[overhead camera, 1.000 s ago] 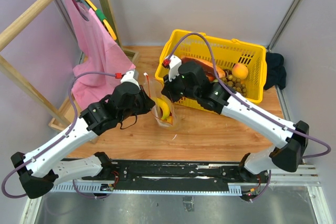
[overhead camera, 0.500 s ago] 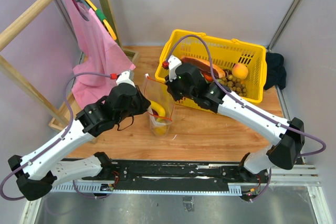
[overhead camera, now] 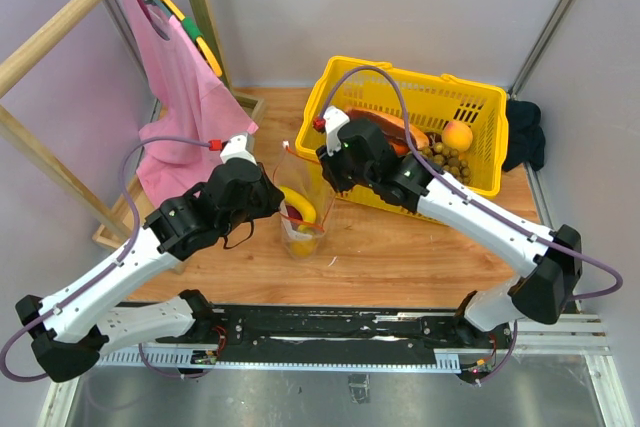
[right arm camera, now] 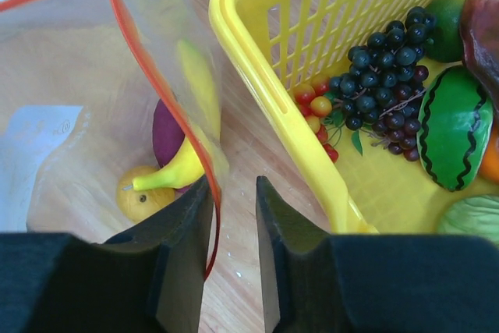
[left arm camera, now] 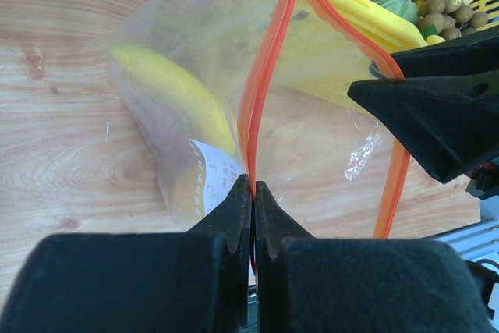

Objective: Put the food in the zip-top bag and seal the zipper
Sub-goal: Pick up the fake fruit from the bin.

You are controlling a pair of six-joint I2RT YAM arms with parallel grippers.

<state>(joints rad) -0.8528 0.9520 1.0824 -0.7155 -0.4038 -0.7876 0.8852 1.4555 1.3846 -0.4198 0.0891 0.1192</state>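
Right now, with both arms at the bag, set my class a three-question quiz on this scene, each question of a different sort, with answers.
1. True or false: the left gripper is shut on the red zipper of the bag.
2. Which is inside the bag? A) banana B) watermelon C) bread roll
3. Fill in: the grapes lie in the yellow ____.
Key: 1 true; 2 A; 3 basket.

Robot lab cell: grey enclosure panels (overhead camera: 400, 7), black mounting rail (overhead camera: 350, 327), wooden tabletop (overhead camera: 400, 247).
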